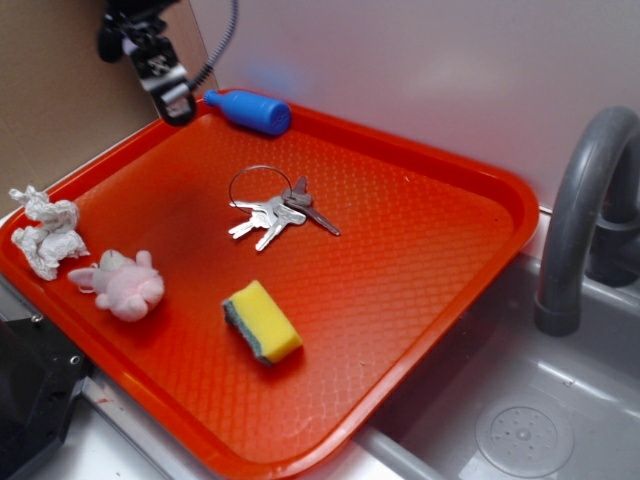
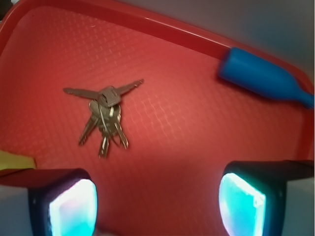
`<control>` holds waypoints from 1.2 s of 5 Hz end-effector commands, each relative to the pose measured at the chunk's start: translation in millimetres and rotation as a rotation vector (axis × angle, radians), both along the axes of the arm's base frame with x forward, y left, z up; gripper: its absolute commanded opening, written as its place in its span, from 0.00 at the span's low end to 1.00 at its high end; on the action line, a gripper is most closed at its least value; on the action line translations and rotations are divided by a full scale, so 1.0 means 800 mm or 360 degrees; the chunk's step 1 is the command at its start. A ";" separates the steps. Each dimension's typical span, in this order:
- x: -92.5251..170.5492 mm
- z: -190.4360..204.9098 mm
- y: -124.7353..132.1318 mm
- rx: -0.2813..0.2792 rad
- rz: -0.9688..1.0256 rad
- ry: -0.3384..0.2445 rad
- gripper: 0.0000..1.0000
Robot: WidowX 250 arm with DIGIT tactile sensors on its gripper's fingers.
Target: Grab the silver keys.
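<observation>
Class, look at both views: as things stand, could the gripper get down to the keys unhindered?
Probably yes. The keys lie alone on open tray, apart from the bottle and sponge, and the gripper is open above the far edge.

The silver keys [image 2: 103, 115] lay fanned on the red tray [image 2: 197, 132], left of centre, blades spreading toward 9, 2 and 6 o'clock. A blue bottle [image 2: 263, 77] lay on its side at 2 o'clock against the tray's rim, well apart from them. The gripper [image 2: 157, 204] sat at 6 o'clock, its fingers [image 2: 71, 206] spread wide, holding nothing. A yellow corner [image 2: 12, 161] showed at 8 o'clock.
</observation>
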State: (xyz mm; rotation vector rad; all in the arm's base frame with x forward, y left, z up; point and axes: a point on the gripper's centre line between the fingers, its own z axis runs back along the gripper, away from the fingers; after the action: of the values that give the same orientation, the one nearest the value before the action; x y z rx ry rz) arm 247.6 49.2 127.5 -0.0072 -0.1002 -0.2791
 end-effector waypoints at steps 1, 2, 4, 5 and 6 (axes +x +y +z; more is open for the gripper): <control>0.017 -0.015 -0.050 0.0037 -0.0030 -0.0051 1.00; 0.017 -0.033 -0.060 0.0077 -0.0063 -0.0010 1.00; 0.005 -0.064 -0.068 0.0085 -0.0172 0.0048 0.67; -0.018 -0.064 -0.074 0.0097 -0.0170 0.0055 0.00; -0.042 -0.051 -0.086 0.0085 -0.0155 0.0024 0.00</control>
State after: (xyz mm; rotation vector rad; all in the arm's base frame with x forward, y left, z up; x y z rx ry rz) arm 209.9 -11.8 76.8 0.0372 -0.0354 -0.3634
